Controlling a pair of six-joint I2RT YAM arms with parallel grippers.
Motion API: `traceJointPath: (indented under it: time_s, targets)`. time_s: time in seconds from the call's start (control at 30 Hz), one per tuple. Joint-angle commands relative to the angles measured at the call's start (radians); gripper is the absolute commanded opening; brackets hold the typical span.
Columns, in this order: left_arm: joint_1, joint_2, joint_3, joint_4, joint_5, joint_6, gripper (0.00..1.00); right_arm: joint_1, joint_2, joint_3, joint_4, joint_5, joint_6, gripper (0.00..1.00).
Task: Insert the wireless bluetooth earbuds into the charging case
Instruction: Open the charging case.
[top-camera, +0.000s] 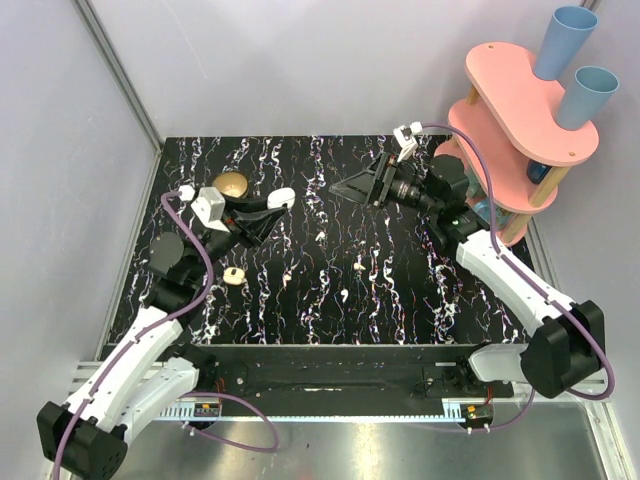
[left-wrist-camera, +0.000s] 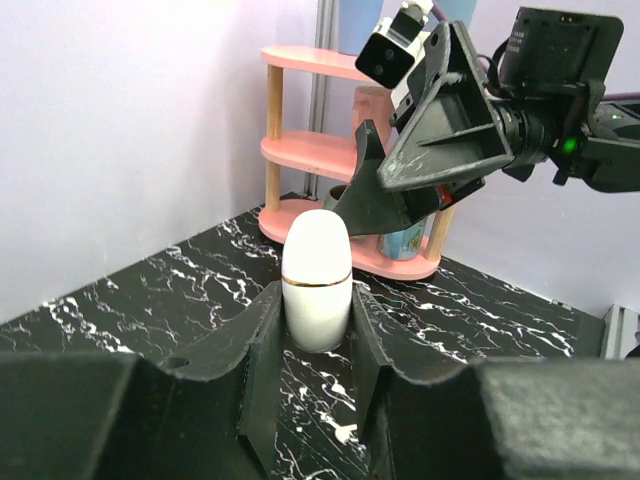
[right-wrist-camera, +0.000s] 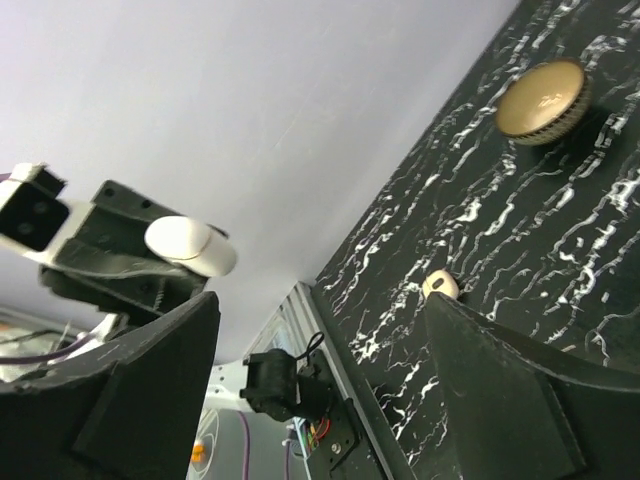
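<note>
The charging case (top-camera: 281, 198) is a closed white rounded shell with a thin gold seam. My left gripper (top-camera: 273, 207) is shut on it above the table's left rear. In the left wrist view the case (left-wrist-camera: 317, 270) stands upright between the two fingers (left-wrist-camera: 262, 340). My right gripper (top-camera: 352, 184) hovers to the case's right, pointing at it, jaws wide open and empty. In the right wrist view the case (right-wrist-camera: 190, 246) shows beyond my open right gripper (right-wrist-camera: 320, 310). Two small white earbuds (top-camera: 342, 297) (top-camera: 359, 265) lie loose on the table's middle.
A brass round bowl (top-camera: 231, 184) sits at the rear left, behind my left gripper. A cream round piece with a dark spot (top-camera: 233, 276) lies near the left arm. A tiny cream bit (top-camera: 321, 237) lies mid-table. A pink shelf (top-camera: 520, 110) with blue cups stands at the rear right.
</note>
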Motion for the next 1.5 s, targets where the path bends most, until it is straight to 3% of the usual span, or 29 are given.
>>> traceJointPath:
  time_s: [0.0, 0.17, 0.4, 0.5, 1.1, 1.23, 1.37, 1.47]
  targets:
    - [0.000, -0.003, -0.073, 0.290, 0.047, 0.028, 0.00, 0.006, -0.058, 0.056, 0.083, -0.149, -0.017, 0.92]
    - [-0.001, 0.081, -0.099, 0.471, 0.104, -0.035, 0.00, 0.006, -0.026, 0.090, 0.099, -0.189, 0.079, 0.91]
    - [-0.020, 0.161, -0.099, 0.555, 0.153, -0.035, 0.00, 0.016, 0.055, 0.055, 0.301, -0.172, 0.453, 0.92]
    - [-0.029, 0.174, -0.091, 0.552, 0.158, -0.015, 0.00, 0.028, 0.091, 0.039, 0.368, -0.166, 0.533, 0.92]
    - [-0.050, 0.212, -0.062, 0.520, 0.104, 0.060, 0.00, 0.115, 0.174, 0.093, 0.329, -0.203, 0.575, 0.88]
    - [-0.053, 0.223, -0.053, 0.516, 0.104, 0.065, 0.00, 0.118, 0.189, 0.096, 0.379, -0.221, 0.606, 0.84]
    - [-0.056, 0.226, -0.050, 0.508, 0.104, 0.071, 0.00, 0.118, 0.201, 0.096, 0.415, -0.232, 0.635, 0.70]
    - [-0.059, 0.226, -0.050, 0.500, 0.098, 0.080, 0.00, 0.120, 0.209, 0.099, 0.424, -0.243, 0.647, 0.66]
